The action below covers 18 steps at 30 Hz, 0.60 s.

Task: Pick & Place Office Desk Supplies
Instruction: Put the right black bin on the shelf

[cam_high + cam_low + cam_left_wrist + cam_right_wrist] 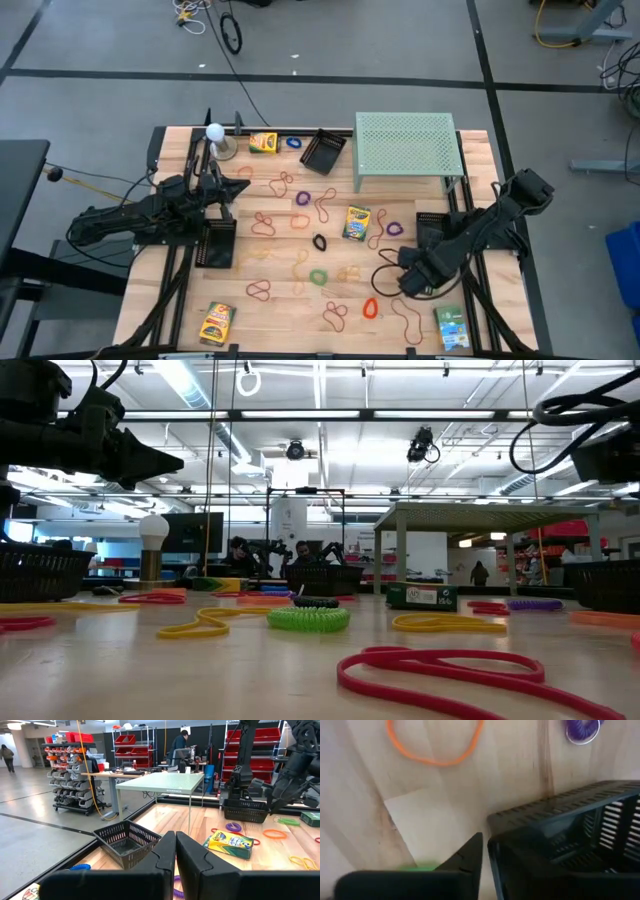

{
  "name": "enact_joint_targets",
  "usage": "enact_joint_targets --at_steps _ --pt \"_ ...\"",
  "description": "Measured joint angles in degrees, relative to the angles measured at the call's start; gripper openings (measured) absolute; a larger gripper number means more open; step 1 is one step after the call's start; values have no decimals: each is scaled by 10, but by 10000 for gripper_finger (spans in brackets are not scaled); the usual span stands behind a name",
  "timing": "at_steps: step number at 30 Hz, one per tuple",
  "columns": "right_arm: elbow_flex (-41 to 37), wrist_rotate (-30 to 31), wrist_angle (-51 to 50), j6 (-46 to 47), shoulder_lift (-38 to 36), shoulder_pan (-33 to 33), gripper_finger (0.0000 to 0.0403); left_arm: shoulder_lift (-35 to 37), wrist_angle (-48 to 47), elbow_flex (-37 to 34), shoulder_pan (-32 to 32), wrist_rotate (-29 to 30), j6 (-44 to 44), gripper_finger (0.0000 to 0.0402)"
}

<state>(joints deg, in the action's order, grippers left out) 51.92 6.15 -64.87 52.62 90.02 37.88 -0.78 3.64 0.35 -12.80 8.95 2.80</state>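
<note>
Rubber bands (300,222) and crayon boxes (357,222) lie scattered across the table (280,310) at frame centre. Left gripper (175,851), mid-left, is pressed closed and empty. Right gripper (405,283), lower right beside a black basket (570,840): its fingers stand slightly apart.

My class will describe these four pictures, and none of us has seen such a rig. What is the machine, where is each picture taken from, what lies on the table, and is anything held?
It is a robot with two dark arms, each ending in a two-finger gripper. One picture looks straight down, one looks level across the table, and two come from cameras on the wrists. On the wooden table lie coloured rubber bands, crayon boxes, black baskets, a green shelf and a white ball on a stand. The left gripper hangs shut and empty over the table's left side. The right gripper is low beside one of the baskets; whether it holds anything does not show.
</note>
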Motion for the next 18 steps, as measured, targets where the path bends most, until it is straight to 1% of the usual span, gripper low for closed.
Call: enact_joint_targets --at_steps 3,4,6,9,13,18 --pt "0 -10 14 -2 0 -6 19 0 0 0 0 0 0 20" --pt "0 -18 17 0 0 -8 14 0 0 0 0 0 0 20" --pt "7 -29 23 15 0 -11 14 0 0 0 0 0 0 20" --pt "38 -31 28 44 0 -11 21 0 0 0 0 0 0 20" --pt "88 -3 27 68 0 -11 10 0 0 0 0 0 0 20" --pt "136 34 19 116 0 -22 12 0 0 0 0 0 0 20"
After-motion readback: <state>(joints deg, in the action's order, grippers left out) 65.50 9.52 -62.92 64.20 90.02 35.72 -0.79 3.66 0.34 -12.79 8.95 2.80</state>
